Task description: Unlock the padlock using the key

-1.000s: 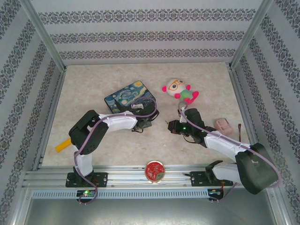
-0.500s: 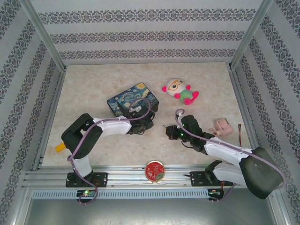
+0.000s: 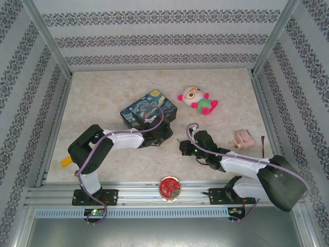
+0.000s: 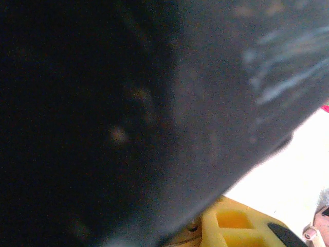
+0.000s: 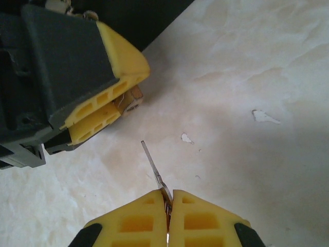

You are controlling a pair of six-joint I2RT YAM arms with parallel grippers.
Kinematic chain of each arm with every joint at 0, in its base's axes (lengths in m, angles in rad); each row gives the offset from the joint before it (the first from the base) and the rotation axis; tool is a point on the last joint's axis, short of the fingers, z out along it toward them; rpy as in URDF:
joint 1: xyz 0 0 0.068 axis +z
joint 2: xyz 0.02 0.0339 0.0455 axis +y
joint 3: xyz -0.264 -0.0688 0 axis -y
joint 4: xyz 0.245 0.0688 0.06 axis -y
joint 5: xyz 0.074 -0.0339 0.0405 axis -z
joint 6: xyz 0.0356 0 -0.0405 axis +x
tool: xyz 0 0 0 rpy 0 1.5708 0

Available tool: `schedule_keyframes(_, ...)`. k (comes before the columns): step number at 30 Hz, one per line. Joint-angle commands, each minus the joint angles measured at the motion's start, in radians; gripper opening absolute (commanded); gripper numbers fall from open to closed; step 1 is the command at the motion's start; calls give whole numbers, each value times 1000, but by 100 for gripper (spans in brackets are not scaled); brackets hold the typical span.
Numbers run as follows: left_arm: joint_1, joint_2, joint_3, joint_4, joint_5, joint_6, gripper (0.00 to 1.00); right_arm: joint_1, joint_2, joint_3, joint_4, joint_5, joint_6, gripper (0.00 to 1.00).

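The small brass padlock (image 5: 130, 102) is pinched between the yellow fingers (image 5: 115, 62) of my left gripper (image 5: 127, 101), which is shut on it just above the table. In the top view the left gripper (image 3: 165, 135) sits by the near corner of the starry-night tin box (image 3: 149, 108). My right gripper (image 5: 168, 194) is shut on the thin silvery key (image 5: 152, 163). The blade points up-left at the padlock, a short gap away. From above, the right gripper (image 3: 182, 146) faces the left one. The left wrist view has one yellow finger (image 4: 236, 226) under the dark tin (image 4: 128, 103).
A pink-and-green plush toy (image 3: 198, 100) lies at the back right. A small pink object (image 3: 243, 139) rests behind the right arm. A red round disc (image 3: 169, 187) sits on the front rail, and a yellow piece (image 3: 66, 161) lies at the left edge.
My right gripper has moved left and nearer with the key, closing on the left gripper. The left gripper has edged right, and the tin box has shifted and turned slightly.
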Motion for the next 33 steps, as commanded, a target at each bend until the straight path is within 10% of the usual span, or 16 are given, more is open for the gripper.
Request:
schedule_keyframes(1, -10, 20, -12, 118, 69, -67, 23, 15, 43, 7, 76, 10, 26, 0)
schedule_keyframes(33, -8, 10, -38, 157, 86, -94, 24, 37, 198, 113, 134, 62, 34, 0)
